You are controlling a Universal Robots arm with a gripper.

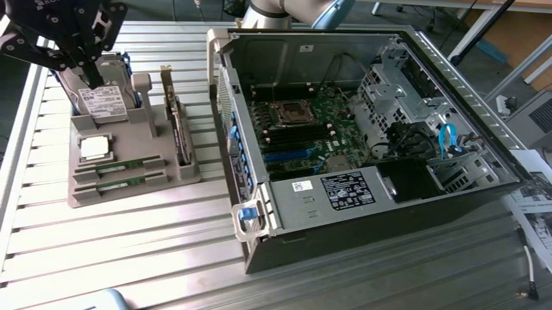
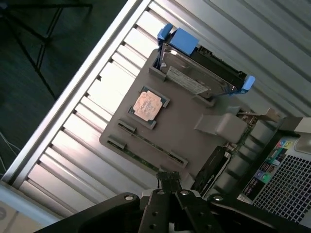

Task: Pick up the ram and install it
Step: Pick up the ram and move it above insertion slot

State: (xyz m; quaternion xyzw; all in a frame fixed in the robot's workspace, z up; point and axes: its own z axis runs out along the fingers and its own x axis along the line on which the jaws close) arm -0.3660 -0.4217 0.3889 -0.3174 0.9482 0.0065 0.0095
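Two ram sticks [image 1: 119, 166] [image 1: 117, 185] lie flat in slots at the front of a grey holder tray [image 1: 164, 184]. In the wrist view they are thin green strips [image 2: 150, 144] [image 2: 136, 156] on that tray [image 2: 184, 121]. My black gripper [image 1: 90, 81] hangs at the exterior view's upper left, over the hard drive [image 1: 108, 97] at the back of the tray and well above the ram. Its fingers [image 2: 168, 178] are pressed together, shut, with nothing between them.
On the tray there is also a square silver processor [image 1: 95, 147] and an upright expansion card [image 1: 177, 129]. An open computer case [image 1: 371, 206] lies to the exterior view's right, with its motherboard [image 1: 311, 129] exposed. Everything rests on a slatted metal table [image 1: 129, 252].
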